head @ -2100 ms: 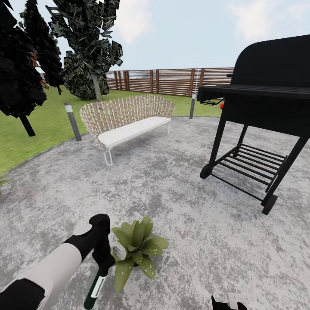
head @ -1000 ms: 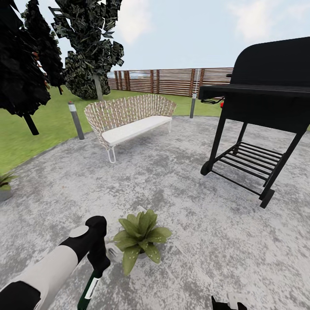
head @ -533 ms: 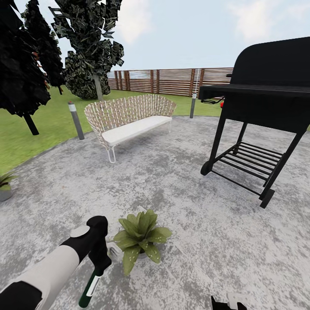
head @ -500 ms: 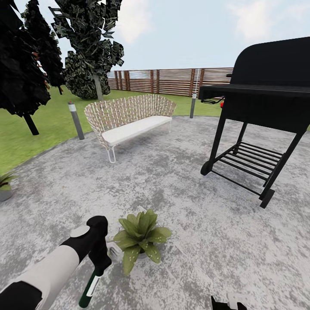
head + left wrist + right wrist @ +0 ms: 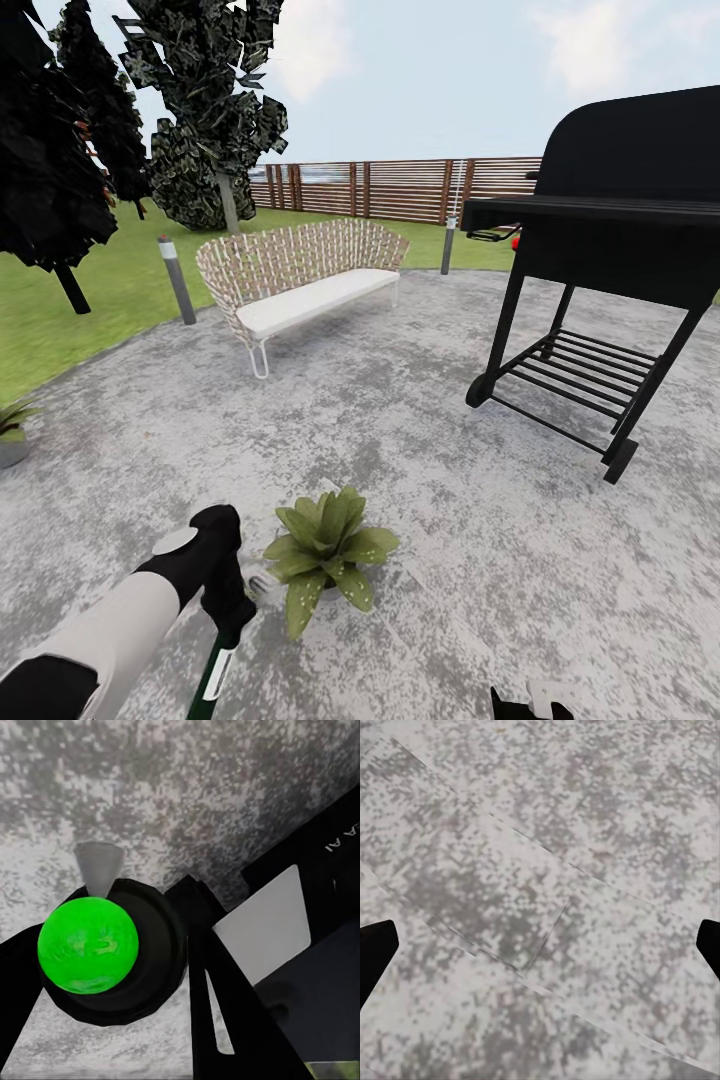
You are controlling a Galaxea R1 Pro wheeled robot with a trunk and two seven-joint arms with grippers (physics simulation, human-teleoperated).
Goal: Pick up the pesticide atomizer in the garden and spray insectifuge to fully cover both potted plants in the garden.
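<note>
Evidently the spraying step is in hand: the left gripper (image 5: 232, 622) has its jaws clamped on the pesticide atomizer (image 5: 213, 677), which hangs just beside the broad-leaved potted plant (image 5: 327, 553) on the stone patio (image 5: 420, 480). In the left wrist view the bottle (image 5: 88, 945) shows as a bright green round form in a dark collar between the jaws, with a grey cone, probably the nozzle, at its edge. Whether any mist is leaving it cannot be made out.

The next move, by judgement, calls for turning the nozzle squarely onto the leaves of this plant and sweeping across the whole rosette, then carrying the bottle to the second potted plant (image 5: 12, 430), well apart from the first at the patio's edge, near the grass.

The right gripper (image 5: 540, 945) hovers over bare paving with its jaws spread wide and nothing between them; in the head view it is cut by the frame. The atomizer's lower end is also cropped there, its trigger head hidden by the gripper, and the second plant is partly cut off.
</note>
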